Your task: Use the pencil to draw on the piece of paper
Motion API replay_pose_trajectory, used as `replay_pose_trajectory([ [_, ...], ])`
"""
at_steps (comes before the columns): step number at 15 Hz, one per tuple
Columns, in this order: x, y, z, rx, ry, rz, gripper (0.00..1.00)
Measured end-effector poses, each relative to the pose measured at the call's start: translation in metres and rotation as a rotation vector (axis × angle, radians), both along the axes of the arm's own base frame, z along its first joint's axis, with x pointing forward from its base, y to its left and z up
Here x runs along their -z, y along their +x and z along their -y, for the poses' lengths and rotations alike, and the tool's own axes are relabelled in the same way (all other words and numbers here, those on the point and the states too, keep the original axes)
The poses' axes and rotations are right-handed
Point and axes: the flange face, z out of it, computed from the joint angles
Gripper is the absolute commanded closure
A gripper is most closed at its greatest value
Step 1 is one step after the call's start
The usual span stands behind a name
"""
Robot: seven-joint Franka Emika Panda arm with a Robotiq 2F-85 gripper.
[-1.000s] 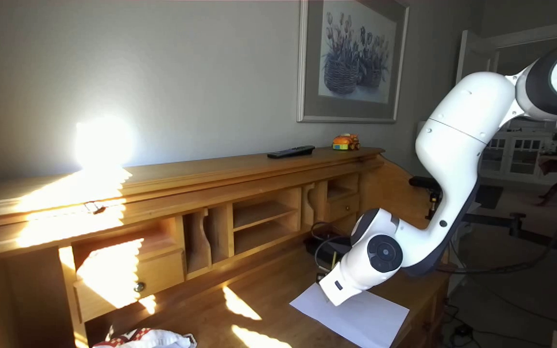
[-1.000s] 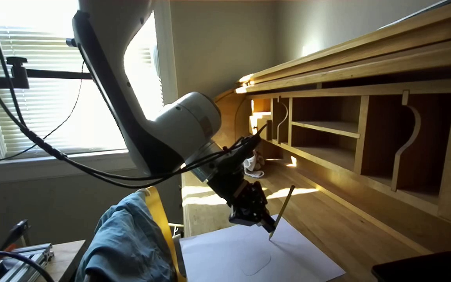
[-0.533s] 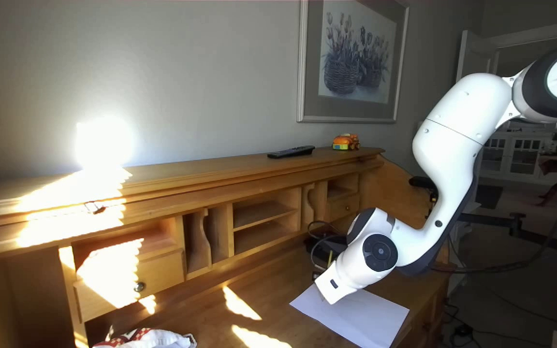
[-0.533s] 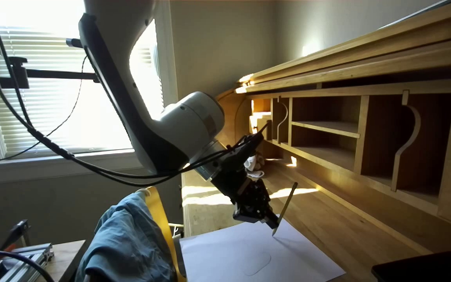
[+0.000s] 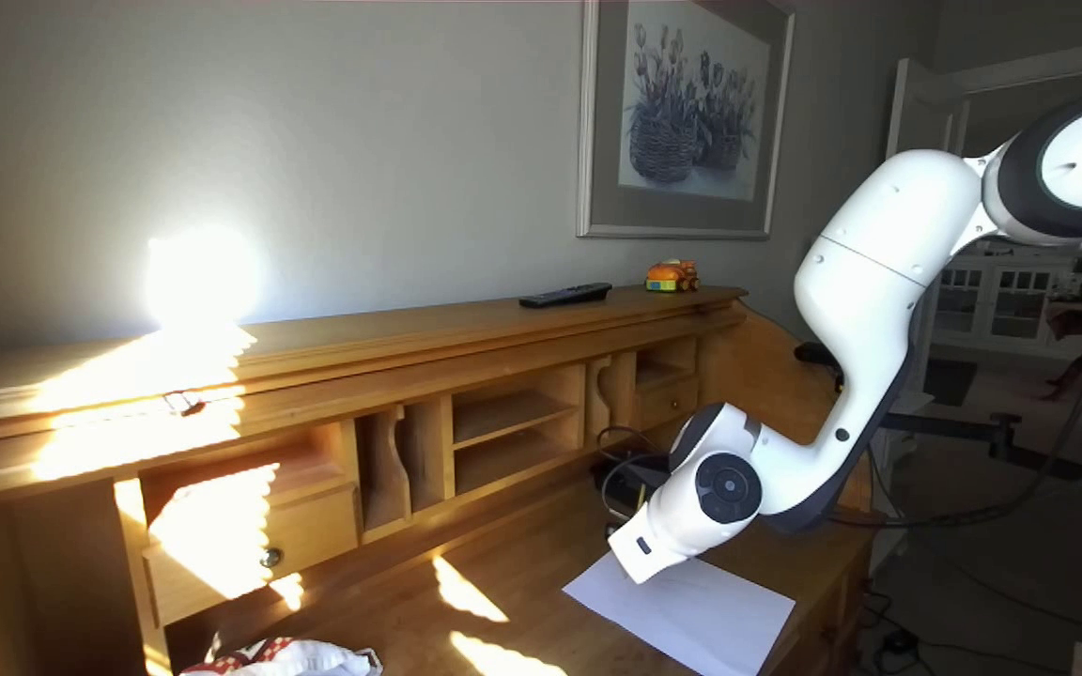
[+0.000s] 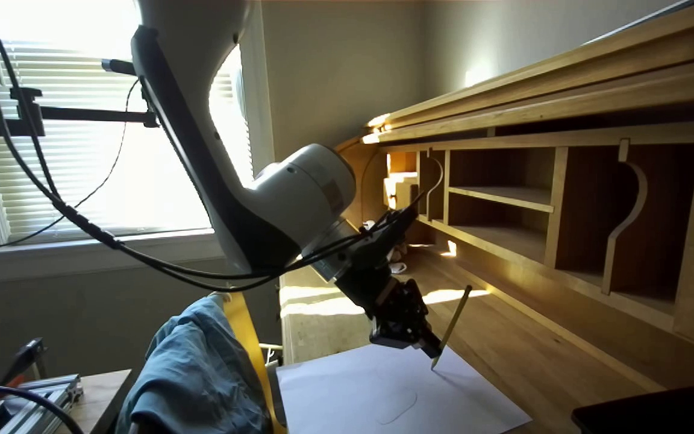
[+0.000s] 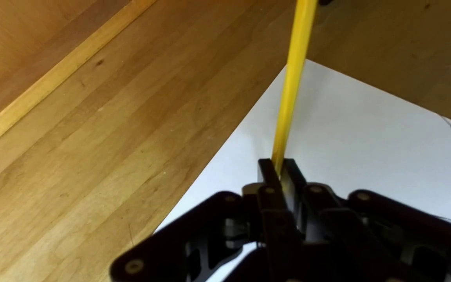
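A: Starting at the left in an exterior view: changed at all?

B: Not there. Passing the blue cloth [image 6: 196, 367], unmoved, then reaching the paper [image 6: 341, 389], flat on the desk [image 6: 522, 343], with a faint curved line [image 6: 406, 411] on its near part, much the same as a second ago.

A: And right of that?

B: Shifted, yes. Taking the pencil [image 6: 452, 325] rightward over the paper with the gripper [image 6: 435, 348] within the last second; tilted, point down, now nearer the edge facing the pigeonholes [image 6: 556, 193].

A: Held how?

B: Squeezed nearly together, leaving room between the fingers [image 7: 268, 172] for only the pencil's shaft.

A: Touching down?

B: Seemingly at the paper or just above; cannot tell which.

A: Meaning what for the drawing?

B: Probably under way, repositioning or beginning another stroke. Unable to make out a fresh mark along that path. Best to steer back from the edge, or risk running onto the desk.

A: And farther right?

B: Ending on a black object [image 6: 654, 413], near, unmoved.
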Motion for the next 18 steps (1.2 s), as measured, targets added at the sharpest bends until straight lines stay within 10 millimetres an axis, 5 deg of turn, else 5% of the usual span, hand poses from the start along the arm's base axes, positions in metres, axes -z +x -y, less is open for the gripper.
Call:
replay_pose_trajectory([
  [12, 0.001, 0.01, 0.017, 0.039, -0.025, 0.015, 0.98],
  [18, -0.019, 0.005, 0.015, 0.04, 0.035, 0.015, 0.98],
])
